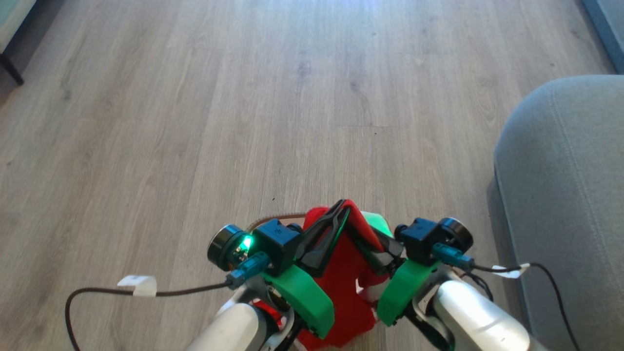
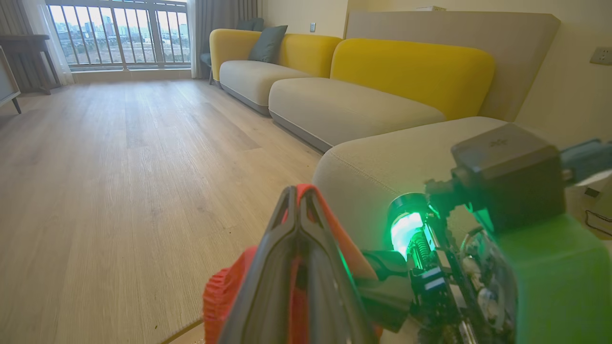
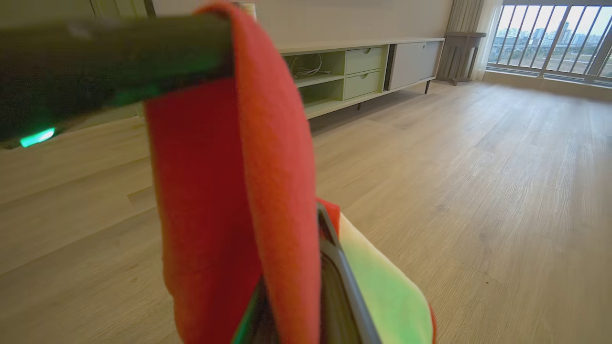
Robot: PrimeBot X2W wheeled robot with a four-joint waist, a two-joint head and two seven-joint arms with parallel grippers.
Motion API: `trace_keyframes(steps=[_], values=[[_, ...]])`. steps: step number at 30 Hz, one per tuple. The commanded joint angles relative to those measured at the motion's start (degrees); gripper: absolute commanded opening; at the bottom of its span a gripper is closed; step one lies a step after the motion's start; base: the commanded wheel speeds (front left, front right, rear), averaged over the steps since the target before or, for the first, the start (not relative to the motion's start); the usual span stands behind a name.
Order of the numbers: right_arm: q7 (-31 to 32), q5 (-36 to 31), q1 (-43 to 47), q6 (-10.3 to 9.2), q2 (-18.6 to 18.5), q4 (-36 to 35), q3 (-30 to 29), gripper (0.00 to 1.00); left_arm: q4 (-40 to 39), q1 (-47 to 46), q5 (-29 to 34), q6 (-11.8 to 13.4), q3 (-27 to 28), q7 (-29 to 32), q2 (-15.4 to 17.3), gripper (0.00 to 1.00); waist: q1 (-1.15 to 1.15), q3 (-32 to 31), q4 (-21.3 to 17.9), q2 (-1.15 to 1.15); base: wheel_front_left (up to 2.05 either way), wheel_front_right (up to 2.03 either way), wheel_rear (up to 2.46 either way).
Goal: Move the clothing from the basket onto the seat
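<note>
The clothing (image 1: 341,287), bright red with a white panel, hangs between both grippers low in the head view. My left gripper (image 1: 341,207) is shut on its upper fold, and the left wrist view shows its fingertips (image 2: 300,191) pressed together around red fabric (image 2: 224,296). My right gripper (image 1: 355,210) meets it tip to tip and is shut on the same cloth. In the right wrist view the garment (image 3: 215,191) drapes over those fingers (image 3: 337,260). A short arc of the basket's brown rim (image 1: 273,218) peeks out behind the left wrist. The grey seat (image 1: 560,195) lies to the right.
Wood floor (image 1: 243,97) stretches ahead and left. A dark cable with white tape (image 1: 139,285) trails at the lower left. A furniture leg (image 1: 12,73) stands far left. Yellow-backed sofas (image 2: 411,71) line the wall, and a low cabinet (image 3: 373,67) stands opposite.
</note>
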Motion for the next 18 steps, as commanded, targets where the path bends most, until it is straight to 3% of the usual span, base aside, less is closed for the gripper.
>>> trace_keyframes(steps=[1,2,4,5,11,18], values=[[-0.4,0.7,-2.1,-0.01,-0.5,-1.4,-0.6,0.0,-1.7,-1.9,-0.4,-0.1,2.1,-0.7,0.2,0.45,0.0,0.1,-0.6,0.0,0.0,0.0,0.0],[-0.4,0.8,-2.1,-0.01,-0.7,-1.5,-1.0,0.0,-1.4,-1.6,-0.7,-0.1,2.2,-0.9,0.1,0.58,0.0,0.1,-1.0,0.0,0.0,0.0,0.0],[-0.4,0.9,-2.3,-0.01,-1.3,-1.7,-2.0,0.0,-0.7,-1.3,-1.0,0.0,2.3,-1.8,0.0,0.96,0.0,0.3,-1.8,0.0,0.0,0.0,0.0],[-0.4,0.9,-2.3,-0.01,-1.6,-1.9,-2.6,0.0,-0.2,-1.1,-1.2,0.0,2.4,-2.2,-0.2,1.0,0.0,0.4,-2.2,0.0,0.0,0.0,0.0],[-0.4,0.1,-3.0,-0.01,-4.0,-3.6,-6.7,0.0,4.7,-1.4,-1.5,-1.0,2.3,-6.6,-1.0,1.0,0.0,1.4,-6.8,0.0,0.0,0.0,0.0],[-0.4,-1.0,-3.8,-0.01,-6.3,-5.8,-11.2,0.0,10.3,-3.9,-0.8,-2.3,1.1,-10.1,-2.6,1.0,0.0,3.2,-15.1,0.0,0.0,0.0,0.0]])
